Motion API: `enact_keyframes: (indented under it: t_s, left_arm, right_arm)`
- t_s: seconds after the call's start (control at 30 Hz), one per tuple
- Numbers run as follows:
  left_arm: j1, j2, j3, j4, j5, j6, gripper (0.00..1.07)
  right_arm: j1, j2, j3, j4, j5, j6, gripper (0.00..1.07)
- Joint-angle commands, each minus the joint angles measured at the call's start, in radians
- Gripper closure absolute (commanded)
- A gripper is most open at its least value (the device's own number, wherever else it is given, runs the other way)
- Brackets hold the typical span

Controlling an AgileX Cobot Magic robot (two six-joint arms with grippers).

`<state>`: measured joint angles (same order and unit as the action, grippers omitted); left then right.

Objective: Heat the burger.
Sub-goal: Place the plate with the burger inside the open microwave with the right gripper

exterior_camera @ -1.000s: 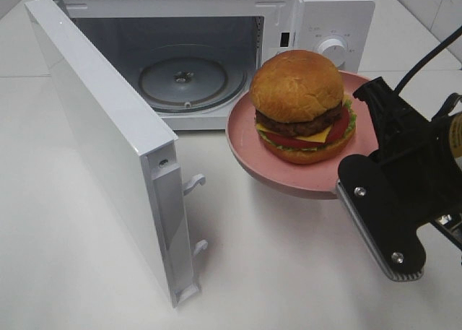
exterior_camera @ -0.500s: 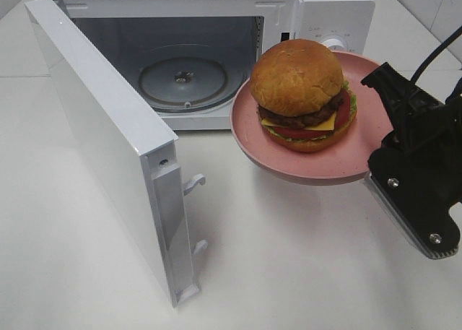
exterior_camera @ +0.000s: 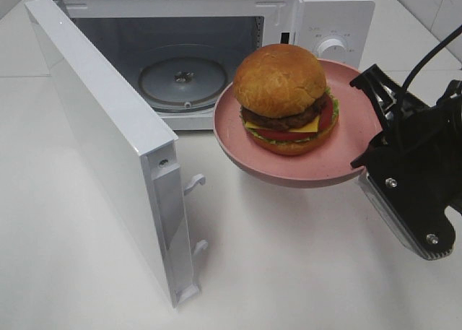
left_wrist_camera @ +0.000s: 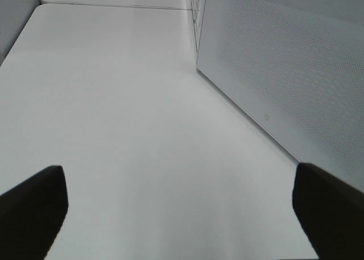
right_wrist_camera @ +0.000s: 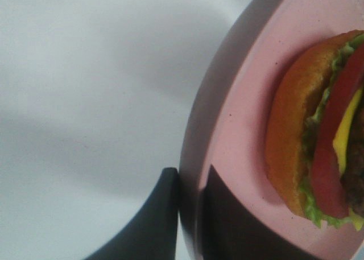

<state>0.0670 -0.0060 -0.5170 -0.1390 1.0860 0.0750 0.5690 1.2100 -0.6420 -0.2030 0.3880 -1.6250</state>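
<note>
The burger (exterior_camera: 283, 99), with a golden domed bun, dark patty, red and yellow layers, sits on a pink round plate (exterior_camera: 346, 153). My right gripper (exterior_camera: 368, 153) is shut on the plate's right rim and holds it in the air, tilted a little, just in front of the open white microwave (exterior_camera: 339, 12). In the right wrist view the fingers (right_wrist_camera: 165, 214) pinch the plate's rim (right_wrist_camera: 227, 135), with the burger (right_wrist_camera: 318, 152) beside them. My left gripper (left_wrist_camera: 176, 214) is open and empty over the white table, out of the exterior high view.
The microwave door (exterior_camera: 108, 135) swings out to the front left, with its latches (exterior_camera: 193, 184) sticking out; it also shows in the left wrist view (left_wrist_camera: 284, 72). A glass turntable (exterior_camera: 184, 77) lies inside the cavity. A knob (exterior_camera: 333, 48) is on the control panel.
My right gripper has carried the plate and burger upward and then to the left, closer to the microwave opening. The left arm has not visibly moved.
</note>
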Motion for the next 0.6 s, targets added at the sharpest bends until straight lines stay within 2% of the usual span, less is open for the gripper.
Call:
enact_keyframes:
  t_s: [0.03,0.33,0.6]
  left_arm:
    - [0.001,-0.012,0.003,-0.005,-0.016,-0.004,0.04]
    - [0.001,-0.012,0.003,-0.005,-0.016,-0.004,0.04]
    - [0.001,-0.012,0.003,-0.005,-0.016,-0.004,0.04]
  right_arm:
    - [0.001,0.004,-0.008,0.011,-0.093,-0.007,1.0]
    - [0.071,0.089,-0.008,0.011,-0.151,-0.007,1.0]
    - [0.091,0.193,-0.108,0.015,-0.168,-0.007,1.0]
